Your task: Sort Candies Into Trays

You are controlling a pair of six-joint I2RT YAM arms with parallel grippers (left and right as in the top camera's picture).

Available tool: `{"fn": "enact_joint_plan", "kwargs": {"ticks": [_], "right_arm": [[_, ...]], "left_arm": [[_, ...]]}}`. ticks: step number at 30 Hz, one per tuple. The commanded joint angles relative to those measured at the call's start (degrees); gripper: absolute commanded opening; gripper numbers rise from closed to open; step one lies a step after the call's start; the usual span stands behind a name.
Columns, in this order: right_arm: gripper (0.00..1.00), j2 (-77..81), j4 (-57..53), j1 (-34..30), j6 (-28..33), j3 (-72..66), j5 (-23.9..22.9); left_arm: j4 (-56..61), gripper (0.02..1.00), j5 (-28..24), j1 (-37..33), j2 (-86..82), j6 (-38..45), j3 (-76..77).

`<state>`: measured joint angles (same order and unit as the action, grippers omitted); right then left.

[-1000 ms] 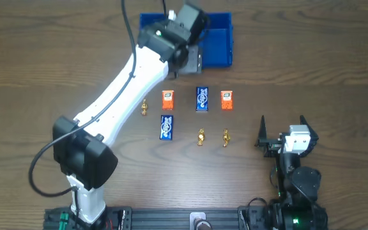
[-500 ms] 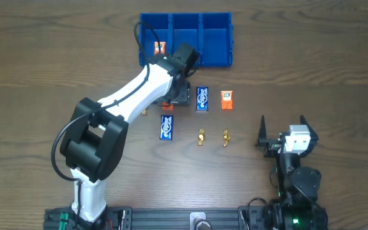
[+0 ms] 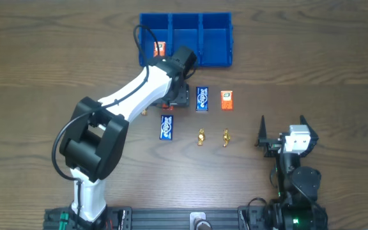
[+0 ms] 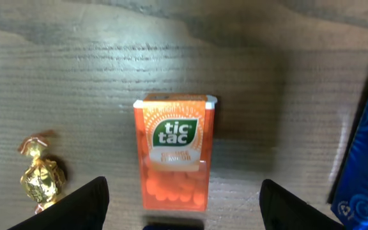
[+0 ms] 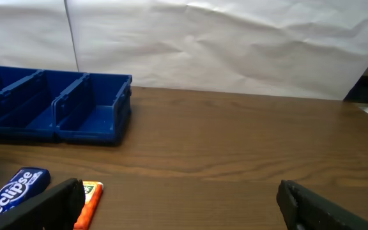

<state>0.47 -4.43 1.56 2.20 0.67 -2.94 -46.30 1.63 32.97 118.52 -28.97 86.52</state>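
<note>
Mint box (image 4: 174,153) between foil candy (image 4: 40,179) and gum pack (image 4: 365,160) — tray (image 3: 213,61) behind.

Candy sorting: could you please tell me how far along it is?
Done: one orange box lies in the blue tray's left compartment. In hand: the left gripper, fingers open, hovers over a second orange box, not yet gripped. Left: a third orange box, two blue packs and three gold candies.

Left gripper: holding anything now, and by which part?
Nothing held. The left gripper has its jaws open, one each side of the orange mint box, clear of it.
</note>
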Motion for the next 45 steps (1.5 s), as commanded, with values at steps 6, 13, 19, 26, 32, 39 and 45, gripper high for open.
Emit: {"fn": "enact_joint_plan", "kwargs": {"ticks": [6, 13, 19, 26, 32, 39, 45], "right_arm": [[0.998, -0.31, -0.13, -0.2, 0.68, -0.22, 0.26], [0.998, -0.31, -0.13, -0.2, 0.68, -0.22, 0.28], [0.998, -0.31, -0.13, -0.2, 0.68, -0.22, 0.26], [0.998, -0.31, -0.15, -0.2, 0.68, -0.22, 0.26], [0.998, -0.31, -0.13, -0.2, 0.68, -0.22, 0.26], [0.998, -0.31, -0.13, -0.2, 0.68, -0.22, 0.26], [0.998, -0.31, -0.15, -0.2, 0.68, -0.22, 0.28]], "left_arm": [[0.5, 0.741, -0.7, -0.98, 2.34, -0.68, -0.28], [0.59, 0.684, -1.53, -1.29, 4.17, -0.74, -0.28], [0.72, 0.507, -1.53, -1.29, 4.5, -0.83, -0.28], [1.86, 0.421, -1.66, -1.49, 3.37, -0.87, -0.24], [2.43, 0.393, -0.68, -3.04, -4.44, -1.49, -0.22], [2.38, 0.378, 4.55, -6.16, -15.45, 0.26, 1.4], [2.62, 0.378, 4.92, -10.51, -14.97, 5.03, 9.27]]}}
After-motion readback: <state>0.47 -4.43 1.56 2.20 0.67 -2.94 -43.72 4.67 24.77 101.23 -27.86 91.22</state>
